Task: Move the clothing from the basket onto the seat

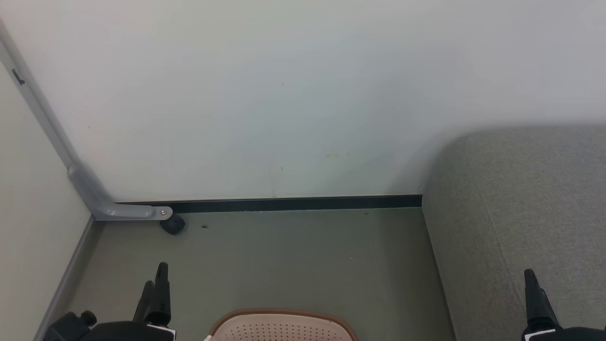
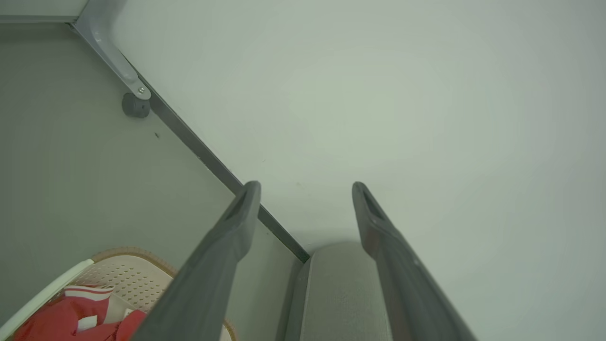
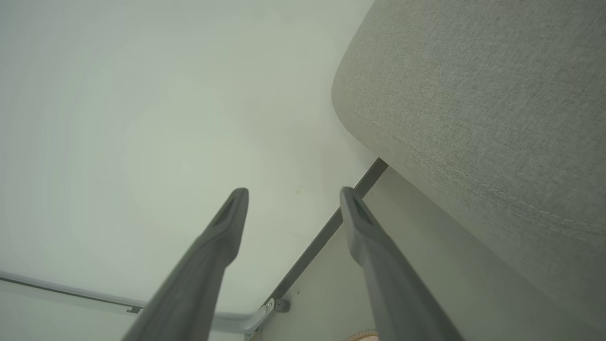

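Clothing (image 2: 52, 322) in basket (image 2: 128, 274), near left fingers (image 2: 227, 246)

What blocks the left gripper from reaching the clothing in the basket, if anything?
Probably nothing, so likely yes. The left gripper is open, the clothing lies uncovered in the basket beside it, and nothing stands between. It points toward the wall, so it must turn down first.

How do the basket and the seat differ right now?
The basket is cream perforated plastic, brown-rimmed; the seat is grey fabric. The basket sits low, centre; the seat rises at right. The basket holds red clothing; the seat's visible part holds none. Both have rounded outlines.
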Controlling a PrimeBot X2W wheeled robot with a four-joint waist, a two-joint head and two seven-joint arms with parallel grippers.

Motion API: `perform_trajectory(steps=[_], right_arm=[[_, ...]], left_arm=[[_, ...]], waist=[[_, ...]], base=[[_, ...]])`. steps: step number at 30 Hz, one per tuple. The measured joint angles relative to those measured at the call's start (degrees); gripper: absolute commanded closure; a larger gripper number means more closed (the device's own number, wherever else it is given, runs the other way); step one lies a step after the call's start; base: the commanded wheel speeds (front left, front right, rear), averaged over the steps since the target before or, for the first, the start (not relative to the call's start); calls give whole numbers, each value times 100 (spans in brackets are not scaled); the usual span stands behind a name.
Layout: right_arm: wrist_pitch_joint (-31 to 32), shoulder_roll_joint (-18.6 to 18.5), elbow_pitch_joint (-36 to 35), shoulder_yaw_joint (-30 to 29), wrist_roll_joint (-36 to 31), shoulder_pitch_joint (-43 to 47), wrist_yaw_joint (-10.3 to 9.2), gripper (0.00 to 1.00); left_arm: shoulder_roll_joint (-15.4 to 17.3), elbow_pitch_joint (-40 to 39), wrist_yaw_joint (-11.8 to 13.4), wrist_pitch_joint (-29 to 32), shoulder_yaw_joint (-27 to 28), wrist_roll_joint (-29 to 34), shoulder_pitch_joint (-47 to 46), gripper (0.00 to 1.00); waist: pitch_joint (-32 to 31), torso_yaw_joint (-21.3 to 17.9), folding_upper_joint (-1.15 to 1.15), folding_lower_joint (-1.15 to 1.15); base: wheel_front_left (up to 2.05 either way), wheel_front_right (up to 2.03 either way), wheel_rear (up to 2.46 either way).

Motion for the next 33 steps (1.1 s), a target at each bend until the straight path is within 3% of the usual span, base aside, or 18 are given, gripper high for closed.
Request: perform_trajectory(steps=[13,33], right_arm=[[-257,-303,-56,545,-1483,-91,-286,0],[-660,-598,-174,1094,-3201,-96,-534,0]], left_arm=[[186,-73,245,-269,-533,1519,-95,0],[332,257,565,-669,-1053,3238,-202,0]], waist=[[-43,-6,0,0],[-99,6,0,0]], base=[[0,0,0],[0,0,0]])
